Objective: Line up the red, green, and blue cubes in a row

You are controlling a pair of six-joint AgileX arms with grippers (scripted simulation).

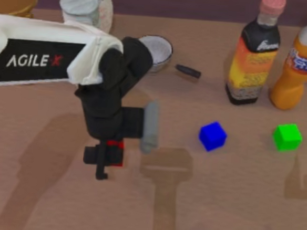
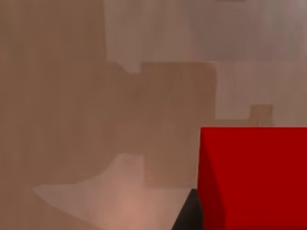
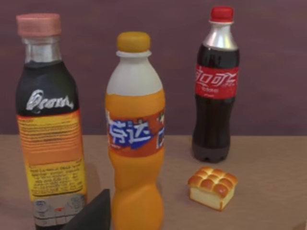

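Red cube [image 1: 115,144] sits pinched in the left gripper [image 1: 107,159], low over the bench [image 1: 231,204] left of centre — only slivers of red show between the black fingers from above. From the left wrist camera the same cube fills one corner of the picture as a big red block, with a dark finger [image 2: 188,215] at its edge and bare bench and shadows behind it.

Blue cube [image 1: 212,135] rests on the bench right of centre, well apart from the left gripper. Green cube [image 1: 287,136] lies farther right, near the right edge, at about the same depth as the blue one; the two do not touch.

Behind them stand a dark sauce bottle with a pink cap [image 1: 254,53] and an orange soda bottle [image 1: 299,62], side by side. The right wrist camera shows both bottles close up, plus a cola bottle with a red cap [image 3: 215,86] and a small bread loaf [image 3: 212,187] on the bench — a dark wedge at that picture's edge may be part of the right gripper, and whether it is spread or closed I cannot tell.

A small bowl [image 1: 159,49] and a short dark pen-like object [image 1: 188,71] lie behind the left arm.
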